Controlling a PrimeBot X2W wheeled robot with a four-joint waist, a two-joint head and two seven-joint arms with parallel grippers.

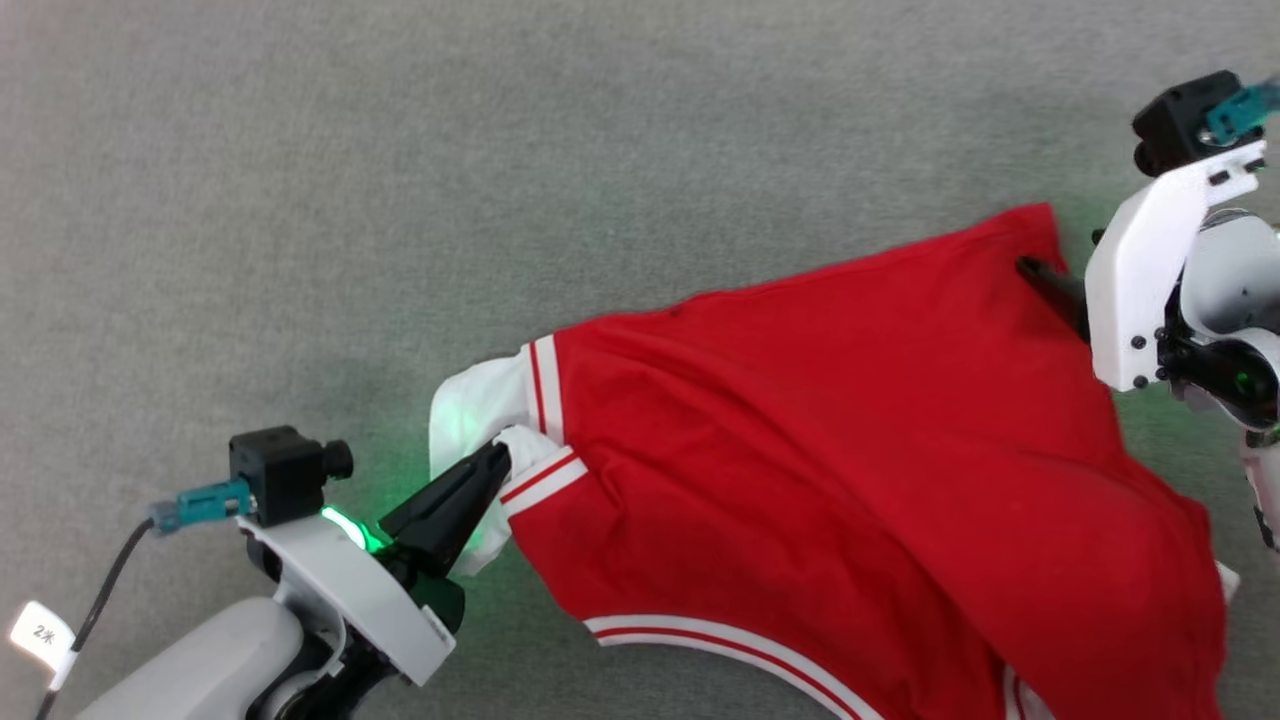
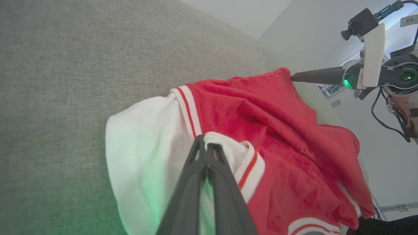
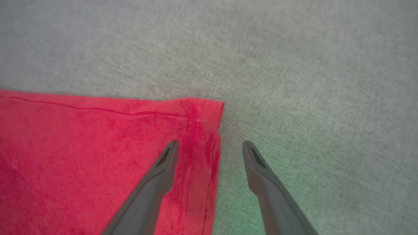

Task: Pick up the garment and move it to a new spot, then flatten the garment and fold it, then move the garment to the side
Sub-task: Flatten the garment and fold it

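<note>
A grey, felt-like surface (image 1: 300, 200) carries everything here, bare apart from the garment (image 1: 850, 430), and in the left wrist view it ends at an edge with a pale wall beyond. Nearest you, the left gripper (image 1: 497, 458) is clamped shut on the bunched cuff of the white sleeve (image 1: 470, 410), which lies crumpled and partly tucked under itself toward the surface's left side. Beside it, the striped trim (image 1: 720, 640) curves along the near side, and the red body spreads away to the right, its lower right running out of the head view. At the far right, the hem corner (image 3: 212, 107) lies flat, and the right gripper (image 3: 211, 143) stands with its jaws wide apart astride that corner's side edge, one finger over red cloth and the other over bare grey, holding nothing. This looks like the flattening step: the body is mostly spread, but the sleeve end is not. Your next move probably calls for drawing the sleeve outward to the left until the wrinkles go, with the right gripper either pinning or taking the corner. You have plenty of bare room to the left and beyond. The surface's edge seems near the right gripper, so pull little that way.
</note>
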